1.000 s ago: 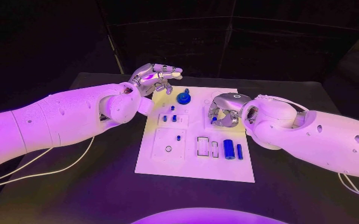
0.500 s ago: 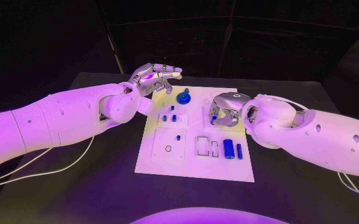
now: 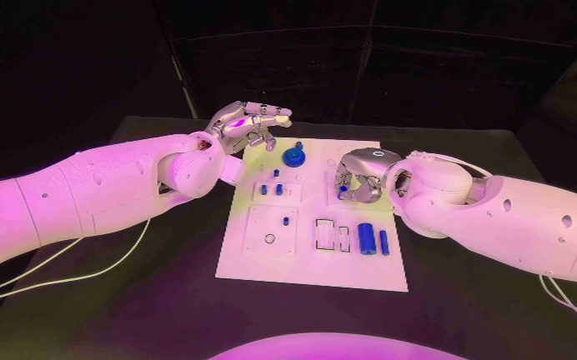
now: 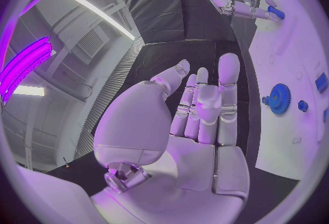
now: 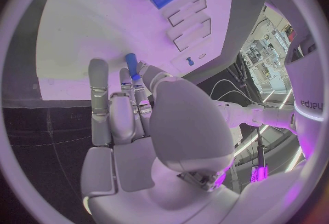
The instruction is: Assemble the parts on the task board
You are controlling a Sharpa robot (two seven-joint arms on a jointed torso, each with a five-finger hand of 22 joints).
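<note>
A: Where does the board [image 3: 315,253] lie, and how much room do you have around it?

B: You see the white board in the middle of the black tabletop [image 3: 144,293]. Dark tabletop lies bare on every side of it, wider at the near edge and at the left. A pale cable [image 3: 84,272] runs over the tabletop under the left arm, apart from the board.

A: What about the left hand [image 3: 248,125]?

B: It hangs above the far left corner of the board, at its edge. Its fingers [image 4: 228,79] are released and nearly straight, and they grasp nothing. The blue gear [image 3: 294,158] stands on the board just beside this hand, toward the middle.

A: And the right hand [image 3: 361,175]?

B: It is over the right half of the board, near the far edge. Its fingers [image 5: 98,84] pinch a small blue pin [image 5: 131,64], with the tip pointed down at the white surface.

A: What stands in your way?

B: A big blue cylinder [image 3: 365,238] and a thin blue rod [image 3: 383,242] lie side by side near the right edge, close under the right forearm. Empty slots [image 3: 326,234] are just left of them. Some short blue pegs [image 3: 278,188] stand between the two hands.
</note>
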